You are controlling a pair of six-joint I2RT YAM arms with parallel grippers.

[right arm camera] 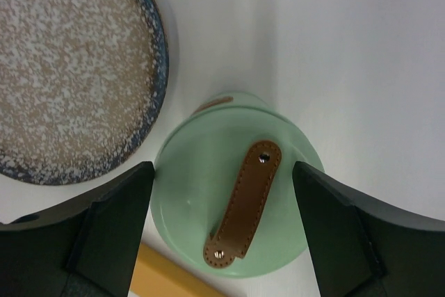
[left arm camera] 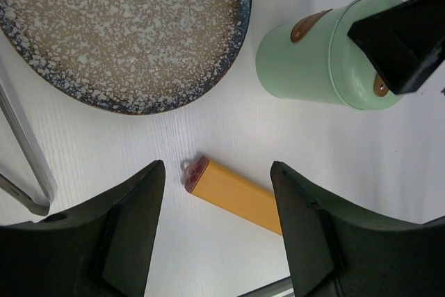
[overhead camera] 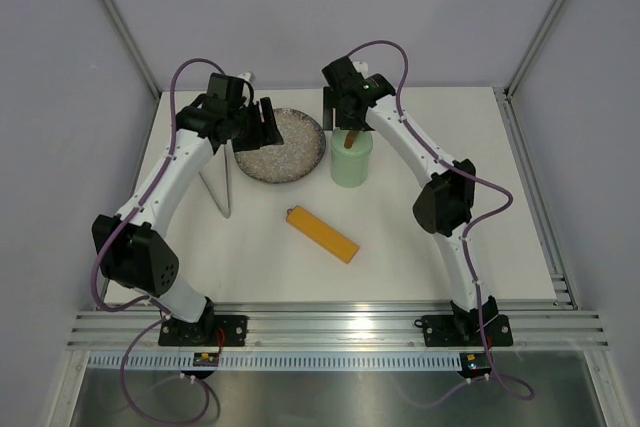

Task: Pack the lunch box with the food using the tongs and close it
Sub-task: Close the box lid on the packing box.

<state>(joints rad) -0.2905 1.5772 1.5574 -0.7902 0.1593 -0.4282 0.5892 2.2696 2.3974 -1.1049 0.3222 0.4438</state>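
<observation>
The mint-green lunch box (overhead camera: 351,159) stands upright just right of the plate, and its lid (right arm camera: 195,186) with the brown handle (right arm camera: 243,203) sits on top. My right gripper (right arm camera: 222,170) hovers straight over the lid, open, with a finger on each side and touching nothing. My left gripper (left arm camera: 217,165) hangs open and empty high up near the plate. The grey tongs (overhead camera: 229,182) lie flat on the table left of the plate, and one end shows in the left wrist view (left arm camera: 24,151). No food is in view.
The grey speckled plate (overhead camera: 285,147) has nothing on it. A long orange-yellow bar (overhead camera: 322,233) lies in front of the lunch box, towards the arm bases. The table's back edge meets the wall close behind both grippers.
</observation>
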